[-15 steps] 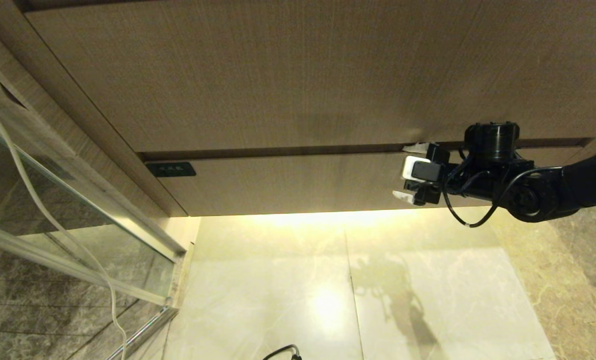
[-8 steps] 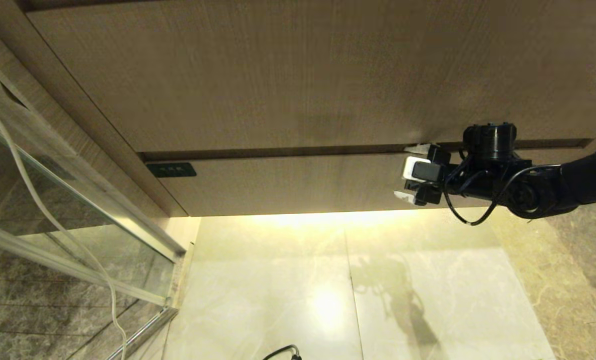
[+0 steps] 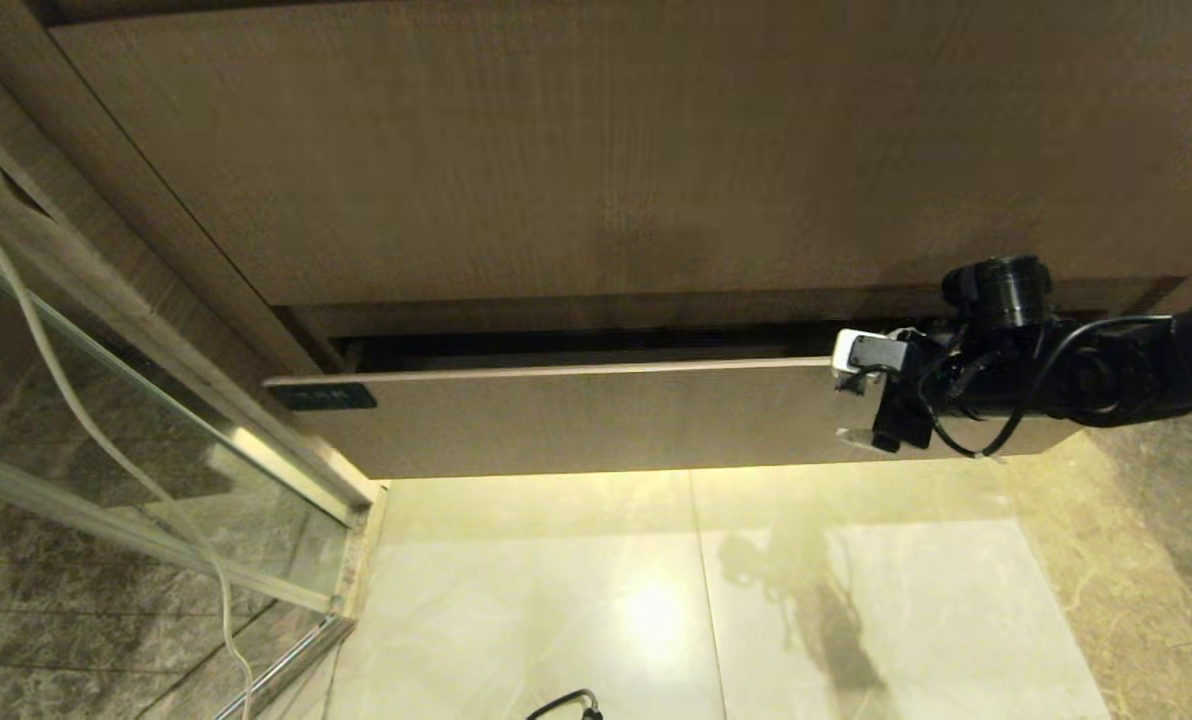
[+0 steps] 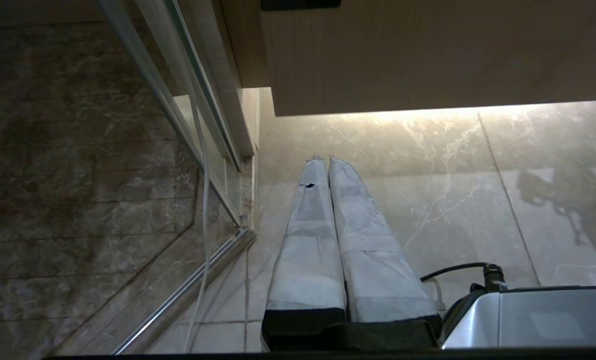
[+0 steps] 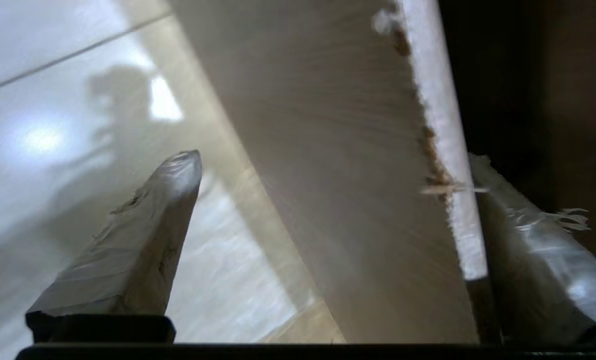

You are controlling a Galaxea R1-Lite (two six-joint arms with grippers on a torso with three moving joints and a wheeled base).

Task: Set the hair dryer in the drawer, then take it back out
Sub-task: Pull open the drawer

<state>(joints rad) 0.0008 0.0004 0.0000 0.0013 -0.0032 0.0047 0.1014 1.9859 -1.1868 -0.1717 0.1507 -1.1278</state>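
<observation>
Step in hand, as judged: opening the drawer [image 3: 596, 415], the preliminary to stowing the hair dryer. The drawer is standing slightly proud of the cabinet, a narrow dark gap showing above its top edge along the whole width, under the taller wood panel [image 3: 596, 160].

The right gripper [image 3: 854, 400] is working at the right end of the drawer front. Its jaws are spread wide and straddling the front board: in the right wrist view one fingertip [image 5: 143, 235] is sitting outside the face over the floor, the other is hooking behind the top edge inside the dark gap. It is clamping nothing; the inner finger is only bearing on the board. The top edge is looking chipped and frayed where the finger is sitting.

The left gripper [image 4: 328, 240] is parked low, pointing at the floor tiles [image 3: 656, 600], fingers pressed together, holding nothing.

The hair dryer is not appearing in any view; its place cannot be told. The interior of the drawer is too dark to read.

Next move, as judged: drawing the front further out toward the robot until the interior is clear, keeping the inner finger hooked so it is not slipping off the thin edge; then locating the dryer.

Labels: a small dark label [image 3: 325, 396] is sitting at the upper left corner of the drawer front; any writing on it is too small to read. A white cord [image 3: 46, 360] is hanging by the glass partition [image 3: 156, 440] at left
</observation>
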